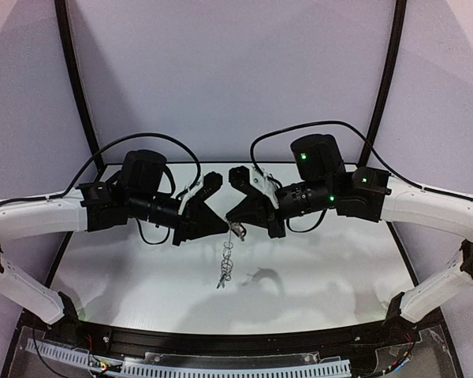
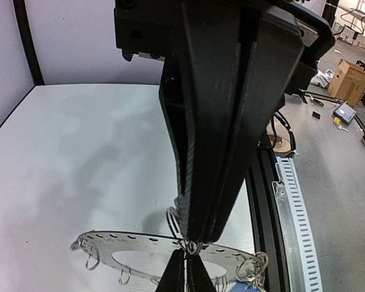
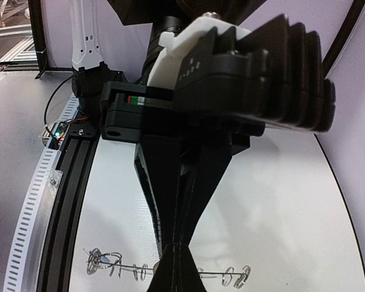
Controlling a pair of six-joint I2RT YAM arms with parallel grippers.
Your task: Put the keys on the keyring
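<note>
The keyring (image 1: 227, 260) hangs on edge above the white table (image 1: 126, 276), held at its top between both arms. In the left wrist view it is a flat grey perforated disc (image 2: 134, 242) with thin wire loops under its rim. My left gripper (image 2: 196, 242) is shut on a wire loop at the disc's rim. My right gripper (image 3: 175, 245) is shut on the same stretch of rim, tip to tip with the left. In the right wrist view the keyring (image 3: 222, 272) shows as a thin line. A blue key head (image 3: 107, 260) hangs in a cluster of loops at the ring's low end (image 2: 250, 287).
A black rail (image 2: 263, 201) and a white slotted cable duct (image 2: 295, 213) run along the table's near edge. Black curved frame posts (image 1: 72, 71) stand at the back corners. A cardboard box (image 2: 350, 82) lies off the table.
</note>
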